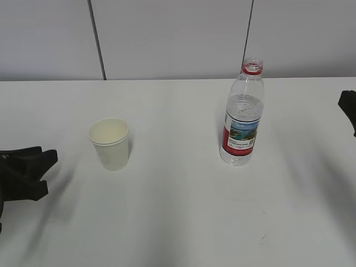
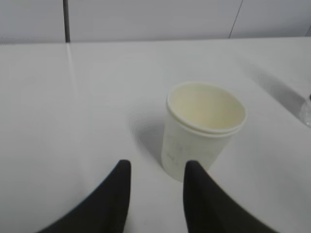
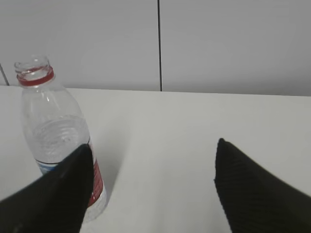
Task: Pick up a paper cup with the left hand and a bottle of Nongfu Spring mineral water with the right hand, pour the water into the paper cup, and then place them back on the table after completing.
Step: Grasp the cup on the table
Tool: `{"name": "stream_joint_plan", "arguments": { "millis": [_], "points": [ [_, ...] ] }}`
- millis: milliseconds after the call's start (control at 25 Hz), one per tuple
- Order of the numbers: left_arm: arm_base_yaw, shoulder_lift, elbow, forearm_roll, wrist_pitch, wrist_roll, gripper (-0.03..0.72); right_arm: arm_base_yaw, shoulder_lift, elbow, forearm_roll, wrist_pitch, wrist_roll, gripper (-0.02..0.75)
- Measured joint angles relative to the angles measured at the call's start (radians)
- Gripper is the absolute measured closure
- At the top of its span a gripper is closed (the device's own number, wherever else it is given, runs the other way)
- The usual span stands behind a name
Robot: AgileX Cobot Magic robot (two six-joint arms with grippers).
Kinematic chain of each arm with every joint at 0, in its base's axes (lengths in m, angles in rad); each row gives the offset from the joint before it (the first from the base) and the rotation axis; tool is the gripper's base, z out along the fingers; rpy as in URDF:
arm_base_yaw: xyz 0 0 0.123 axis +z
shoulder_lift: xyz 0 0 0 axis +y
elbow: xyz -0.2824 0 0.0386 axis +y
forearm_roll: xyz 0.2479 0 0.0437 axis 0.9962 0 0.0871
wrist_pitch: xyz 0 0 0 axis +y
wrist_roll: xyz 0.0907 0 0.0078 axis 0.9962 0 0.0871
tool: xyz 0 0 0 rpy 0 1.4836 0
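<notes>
A cream paper cup (image 1: pixel 111 143) stands upright and empty on the white table (image 1: pixel 178 222), left of centre. An uncapped Nongfu Spring bottle (image 1: pixel 242 119) with a red neck ring and a red-and-white label stands right of centre, mostly full of clear water. My left gripper (image 1: pixel 50 173) is open and empty at the left edge, apart from the cup. In the left wrist view the cup (image 2: pixel 201 131) stands just ahead and right of the open left gripper (image 2: pixel 158 167). My right gripper (image 1: pixel 347 108) shows only partly at the right edge. In the right wrist view the right gripper (image 3: pixel 153 148) is wide open, with the bottle (image 3: pixel 53 131) behind its left finger.
A grey panelled wall (image 1: pixel 167 39) with dark seams runs along the table's far edge. Nothing else stands on the white tabletop (image 3: pixel 170 145).
</notes>
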Motion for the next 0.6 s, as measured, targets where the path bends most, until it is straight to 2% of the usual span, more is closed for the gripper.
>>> {"name": "stream_joint_plan", "arguments": {
  "millis": [160, 400, 480, 600],
  "points": [
    [0.0, 0.067, -0.002, 0.002, -0.003, 0.017, 0.447, 0.0, 0.058, 0.0, -0.017, -0.081, 0.035, 0.166],
    [0.0, 0.073, -0.009, 0.002, -0.011, 0.131, 0.409, 0.0, 0.156, 0.0, -0.051, -0.197, 0.104, 0.166],
    [0.0, 0.073, -0.015, 0.008, -0.012, 0.137, 0.386, 0.0, 0.189, 0.0, -0.052, -0.238, 0.116, 0.166],
    [0.0, 0.077, -0.025, 0.035, -0.014, 0.145, 0.308, 0.0, 0.23, 0.0, -0.054, -0.289, 0.133, 0.166]
  ]
}}
